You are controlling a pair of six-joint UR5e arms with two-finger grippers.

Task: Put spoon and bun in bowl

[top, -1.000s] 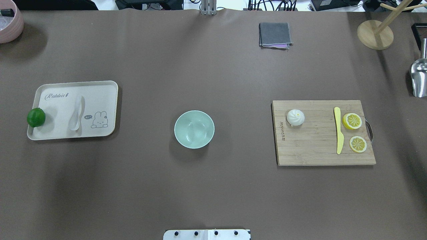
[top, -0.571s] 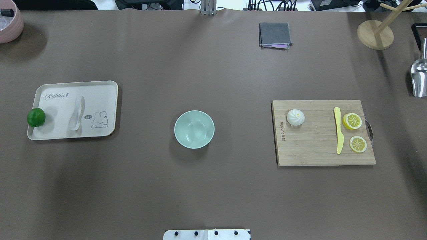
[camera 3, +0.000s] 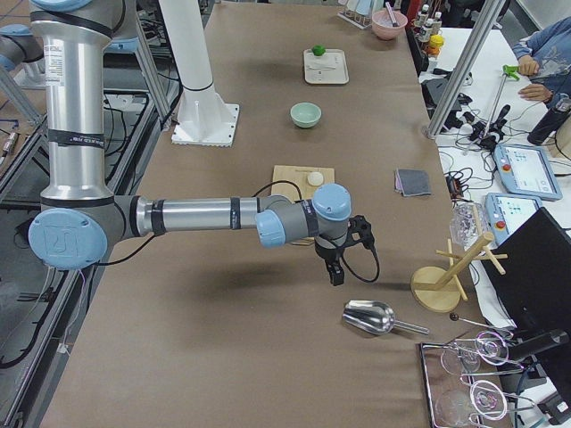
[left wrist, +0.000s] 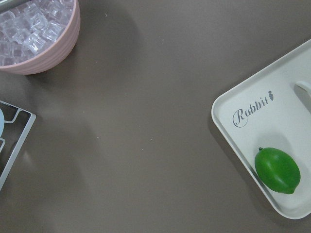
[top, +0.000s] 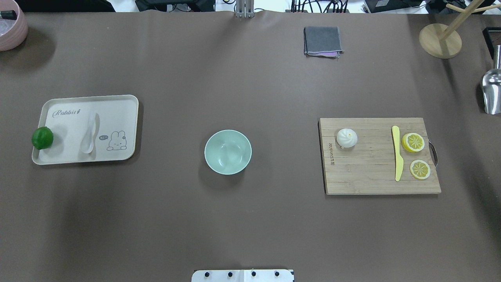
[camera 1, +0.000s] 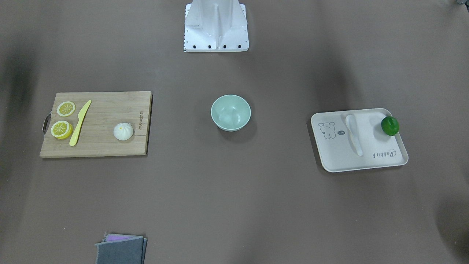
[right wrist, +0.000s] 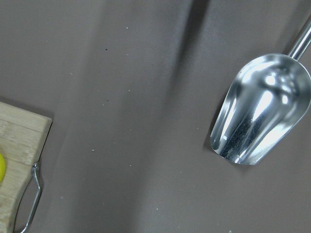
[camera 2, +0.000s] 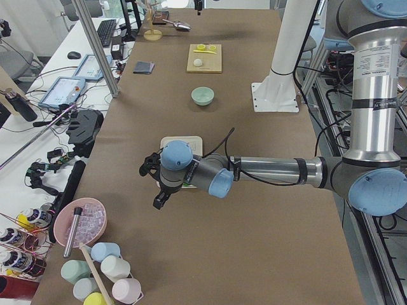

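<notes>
Right, nothing grasped yet; near strip of the counter (top: 250, 219) carries only the robot base, so all the work is in the middle row.

Left end effector (camera 2: 157, 201) hangs beyond the left end of the tray (top: 117, 102); right end effector (camera 3: 336, 273) hangs past the right end of the cutting board (top: 364, 180), near the metal scoop (right wrist: 257, 111). Only the side cameras show them, so I cannot tell how wide either stands; check the aperture before descent, or the fingers land on the target instead of straddling it.

Middle row, left to right:
- spoon (top: 90, 133) lies flat in the tray, scoop end near, handle far
- bowl (top: 227, 152) sits centre, nothing in it
- bun (top: 346, 138) sits on the left part of the cutting board

Risks, my judgement:
- spoon is low and glossy; a pinch on the handle could slip, or fingertips scrape the tray floor and shove the tray
- lime (top: 42, 138) at the tray's left rim lies on the left arm's approach; a nudge sends it rolling
- bun looks soft; over-squeeze deforms it, a light grip drops it short of the bowl
- yellow knife (top: 397, 154) and lemon slices (top: 413, 142) are well to the bun's right; low mix-up risk
- both arms converging on one bowl could collide; sequence them
- a rim hit on release could slide or tip the bowl

Far side: grey cloth (top: 322, 40) and wooden stand (top: 440, 40) are well apart from the work row.
</notes>
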